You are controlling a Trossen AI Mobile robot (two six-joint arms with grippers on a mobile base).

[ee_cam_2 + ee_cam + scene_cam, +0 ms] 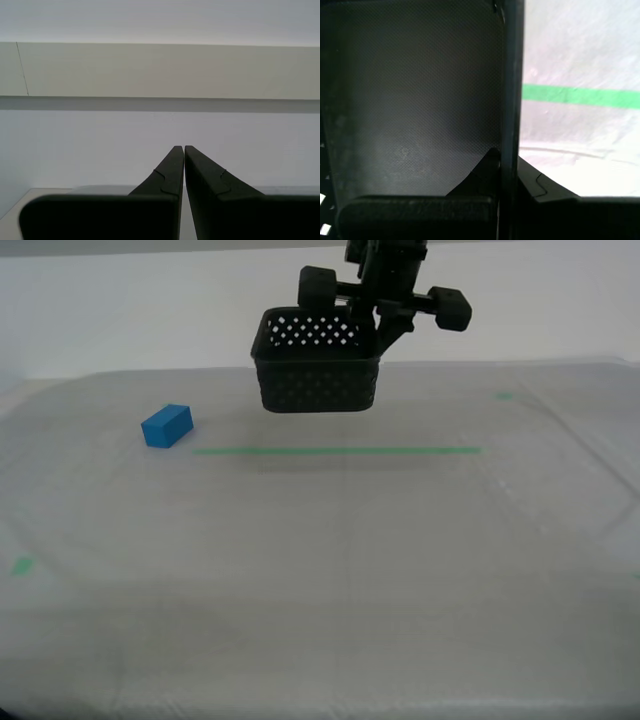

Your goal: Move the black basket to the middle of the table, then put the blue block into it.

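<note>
- Carrying the black basket (318, 368) clear of the table (330, 570): in the exterior view it hangs at about 12 o'clock of the frame, above and beyond the green tape line (336, 451), with a faint shadow on the sheeting beneath it.
- Our first gripper (509, 165) pinches one basket wall, one finger inside and one outside; the first wrist view is half filled by the basket's dark floor, with the wall running edge-on between the fingers.
- Our second gripper (184, 150) has its fingers pressed together on nothing and faces a bare wall.
- The blue block (167, 426) lies on the table at roughly 9 o'clock from the basket, well apart from it.
- Handling, our judgement: the basket looks light and fairly stiff, and the thin perforated wall may flex or pivot under a one-sided grip, so the rim near a corner seems the firmest hold. The block looks rigid and smooth; gripping its two long faces should serve.
- View differences: only the exterior view shows the block and the basket's height off the table; only the first wrist view shows the wall seated between the fingers; the second wrist view shows no task object.
</note>
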